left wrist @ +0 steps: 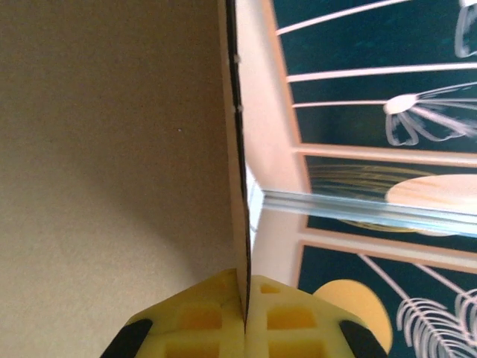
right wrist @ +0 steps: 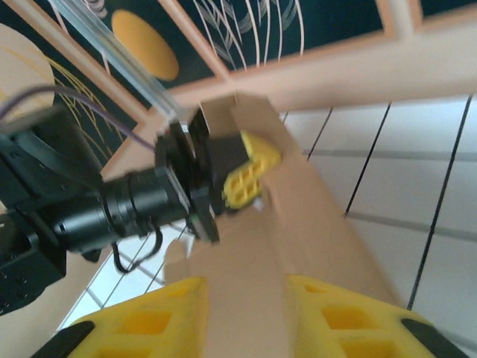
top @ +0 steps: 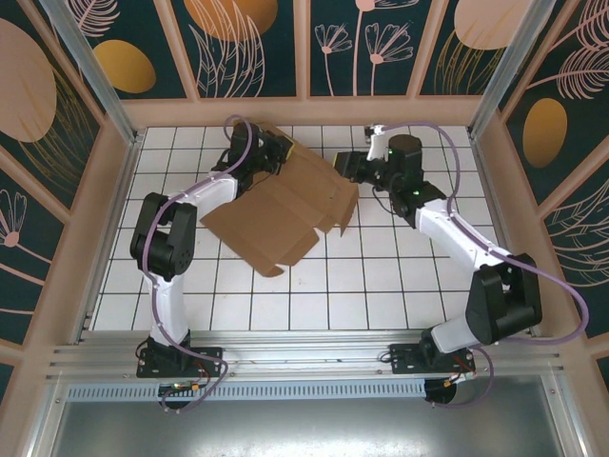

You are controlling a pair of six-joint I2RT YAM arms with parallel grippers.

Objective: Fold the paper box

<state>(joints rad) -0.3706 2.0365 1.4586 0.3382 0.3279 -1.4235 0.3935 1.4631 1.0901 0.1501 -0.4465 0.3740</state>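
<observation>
Because the paper box (top: 285, 214), at the far middle of the table (top: 381, 276), is light but creasable, you hold it by an edge: left gripper (left wrist: 244, 302) clamped on one, right gripper (right wrist: 244, 291) parted above the box.

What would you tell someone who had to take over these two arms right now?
Left gripper: fingers shut on the far edge of the paper box.
Right gripper: fingers apart over the box's right side, not clamped on it.
Box: an open, mostly flat sheet on the table between the arms, far end lifted.
Done: one edge seized.
Left: fold up the walls and flaps, tuck the tabs.
</observation>
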